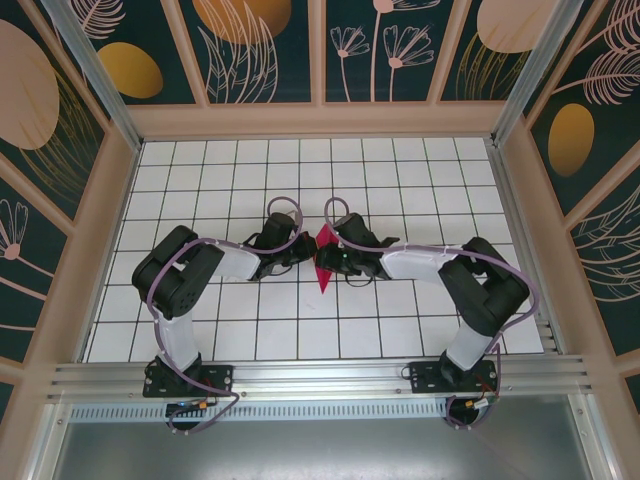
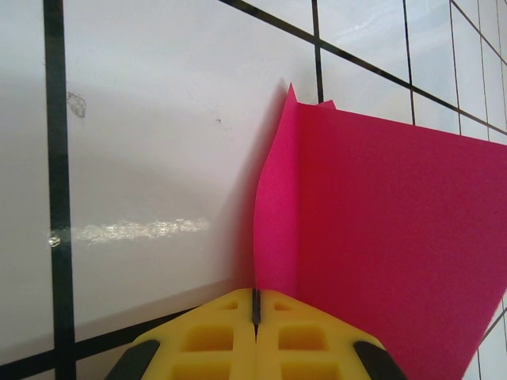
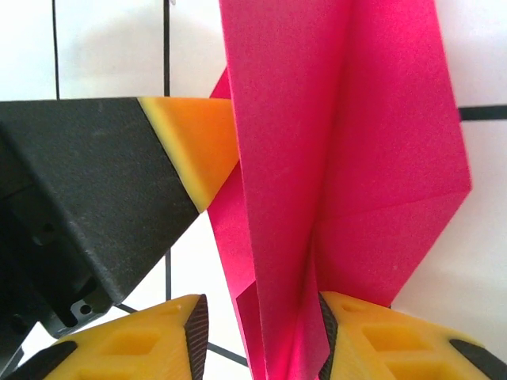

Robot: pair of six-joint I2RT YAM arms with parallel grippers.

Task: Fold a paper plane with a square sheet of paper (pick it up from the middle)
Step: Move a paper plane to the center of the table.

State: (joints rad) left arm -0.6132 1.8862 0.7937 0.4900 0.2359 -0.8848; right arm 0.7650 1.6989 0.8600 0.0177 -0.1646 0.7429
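Note:
The magenta-pink paper (image 1: 322, 262), folded into a slim pointed shape with creases, stands on edge at the middle of the tiled floor between both grippers. My left gripper (image 1: 303, 250) is shut on one thin edge of the paper (image 2: 380, 237); the yellow fingers (image 2: 214, 336) meet, with the sheet pinched in the seam of the left gripper (image 2: 255, 305). My right gripper (image 3: 264, 324) straddles the folded layers of the paper (image 3: 341, 142). Its right pad touches the paper, its left pad stands apart from it. The left gripper's orange-tipped finger (image 3: 194, 142) presses the paper from the left.
White tiled floor (image 1: 250, 180) with a black grid, enclosed by wooden-framed patterned walls (image 1: 100, 200). An aluminium rail (image 1: 320, 378) runs along the near edge at the arm bases. Both arms reach inward and nearly touch at the centre.

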